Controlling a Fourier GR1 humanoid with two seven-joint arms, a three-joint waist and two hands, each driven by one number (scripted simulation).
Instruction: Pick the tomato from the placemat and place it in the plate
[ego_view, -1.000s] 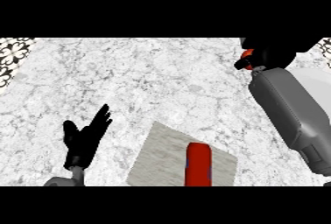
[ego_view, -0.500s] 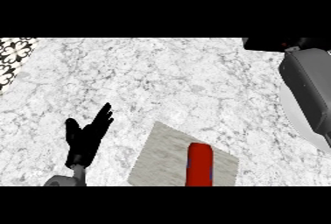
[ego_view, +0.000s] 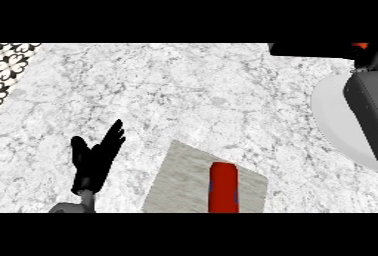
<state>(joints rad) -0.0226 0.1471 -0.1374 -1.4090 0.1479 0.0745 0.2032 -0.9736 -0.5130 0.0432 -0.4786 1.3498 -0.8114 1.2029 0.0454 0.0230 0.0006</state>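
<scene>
Low at the view's left edge, the left hand (ego_view: 96, 157) rests open above the marbled counter (ego_view: 192, 95), its fingers straight and spread, tips pointing up and slightly rightward, with the grey wrist just showing beneath it. Just to the right of that hand lies the grey placemat (ego_view: 177, 177), set at a tilt so one corner points toward the fingers, close beside them but not touching. On the mat's right half stands a red cylinder (ego_view: 223, 187), upright in the view and cut off by the lower edge. Well apart from the left hand, across the counter at the right edge, part of a pale round plate (ego_view: 332, 120) shows, and the right forearm (ego_view: 363, 107) lies over its right portion. Up at the top right corner a dark shape with a small orange-red patch (ego_view: 360, 45) sits at the edge; whether that patch is the tomato, and how the right hand's fingers stand, I cannot tell.
</scene>
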